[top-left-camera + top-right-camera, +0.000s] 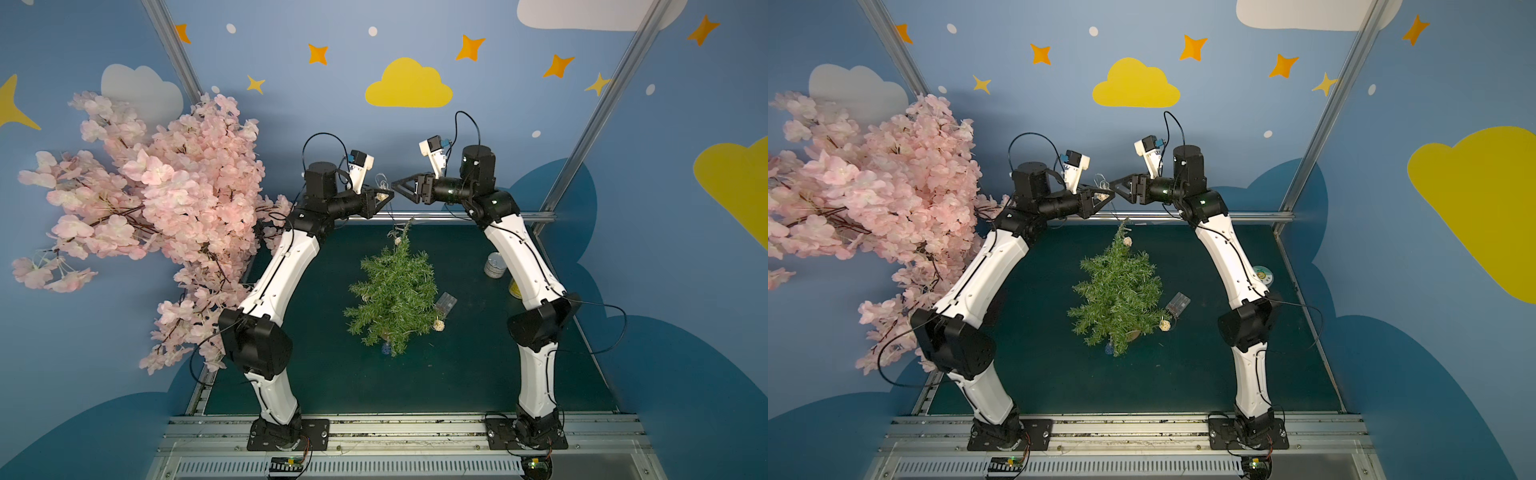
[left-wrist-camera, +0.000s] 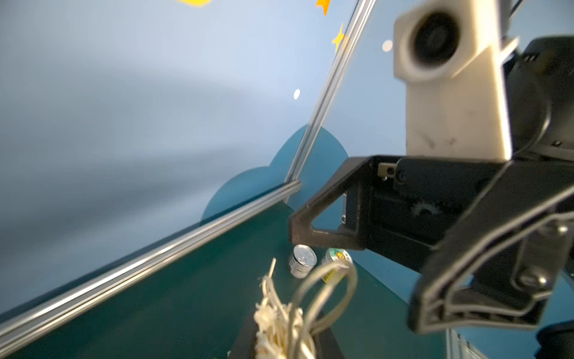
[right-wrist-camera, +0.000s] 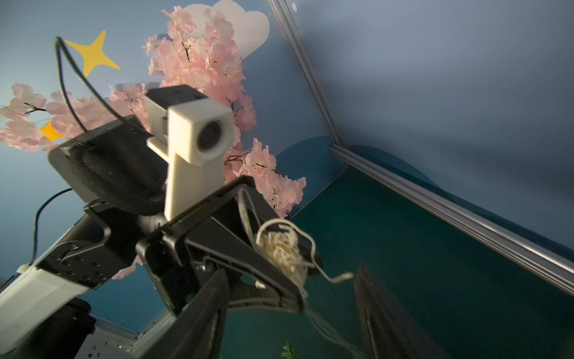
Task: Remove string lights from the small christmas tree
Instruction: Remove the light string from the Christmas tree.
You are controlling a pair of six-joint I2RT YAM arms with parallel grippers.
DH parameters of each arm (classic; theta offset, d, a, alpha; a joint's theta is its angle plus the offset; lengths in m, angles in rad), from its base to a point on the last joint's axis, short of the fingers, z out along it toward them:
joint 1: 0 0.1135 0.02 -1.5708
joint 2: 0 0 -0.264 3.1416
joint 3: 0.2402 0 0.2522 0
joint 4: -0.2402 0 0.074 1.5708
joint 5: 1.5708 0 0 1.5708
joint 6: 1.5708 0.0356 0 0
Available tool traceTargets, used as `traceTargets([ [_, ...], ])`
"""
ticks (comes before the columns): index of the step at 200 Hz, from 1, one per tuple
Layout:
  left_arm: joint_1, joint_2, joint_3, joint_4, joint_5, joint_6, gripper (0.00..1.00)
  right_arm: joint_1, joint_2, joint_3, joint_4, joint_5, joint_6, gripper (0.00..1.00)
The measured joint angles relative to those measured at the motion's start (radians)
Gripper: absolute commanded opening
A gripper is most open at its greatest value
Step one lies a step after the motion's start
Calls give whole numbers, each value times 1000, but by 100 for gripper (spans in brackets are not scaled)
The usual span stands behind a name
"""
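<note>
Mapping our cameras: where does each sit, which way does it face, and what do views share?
Top views: high over the front edge, looking down at the small christmas tree; both arms show, left gripper near right gripper.
Left wrist: on left arm, facing right gripper and cans; own jaws hold the string lights.
Right wrist: on right arm, facing left gripper and pink blossom tree; own open jaws show.
Both wrist views share the cream ball.

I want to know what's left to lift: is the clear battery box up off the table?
No, the battery box lies on the table beside the green tree.
</note>
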Motion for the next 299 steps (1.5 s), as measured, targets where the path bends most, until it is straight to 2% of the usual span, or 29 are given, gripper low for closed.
traceTargets([
  [61, 40, -237, 41, -275, -335, 90, 18, 3, -295, -271, -64, 74, -105, 67],
  [102, 40, -427, 10, -417, -521, 119, 19, 122, -463, -414, -163, 213, -241, 67],
  [125, 40, -509, -23, -460, -584, 130, 19, 188, -530, -488, -195, 279, -284, 67],
  [174, 40, -596, -64, -550, -621, 129, 19, 351, -613, -586, -261, 456, -360, 68],
  [201, 40, -620, -9, -618, -623, 129, 19, 369, -673, -649, -274, 511, -362, 67],
  [229, 40, -641, 91, -697, -619, 129, 19, 383, -740, -689, -282, 546, -363, 68],
  [264, 40, -670, 180, -748, -592, 121, 20, 470, -808, -746, -269, 551, -384, 69],
  [299, 40, -681, 157, -752, -567, 115, 20, 569, -740, -744, -251, 551, -405, 69],
])
